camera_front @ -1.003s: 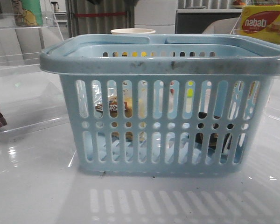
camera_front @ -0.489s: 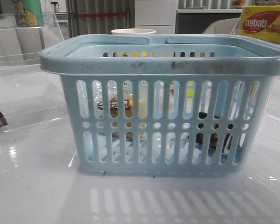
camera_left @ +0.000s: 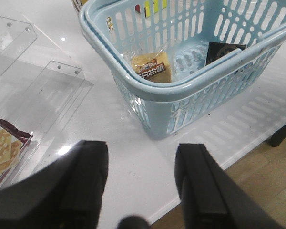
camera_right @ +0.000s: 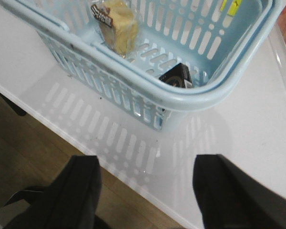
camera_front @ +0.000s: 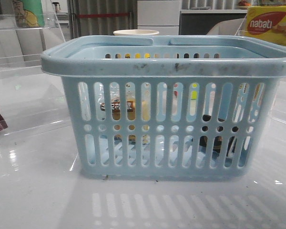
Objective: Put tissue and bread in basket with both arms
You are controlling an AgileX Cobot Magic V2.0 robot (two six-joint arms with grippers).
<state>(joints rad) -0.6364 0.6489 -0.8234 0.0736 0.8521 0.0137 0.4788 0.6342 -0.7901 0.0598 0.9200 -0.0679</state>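
**Both items in, arms clear**

The bread [camera_left: 151,67] and the tissue [camera_left: 222,51] both lie inside the basket [camera_left: 171,90] on the table [camera_left: 124,143]. The left gripper [camera_left: 140,186] and right gripper [camera_right: 148,195] hang spread and empty outside it. Nothing appears left.

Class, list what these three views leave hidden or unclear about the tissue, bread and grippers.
- Tissue: partly behind the basket rim in both wrist views; only dark slivers through slots in front view.
- Bread: front view shows strips only.
- Left gripper, right gripper: finger bases cut off by frame edge.
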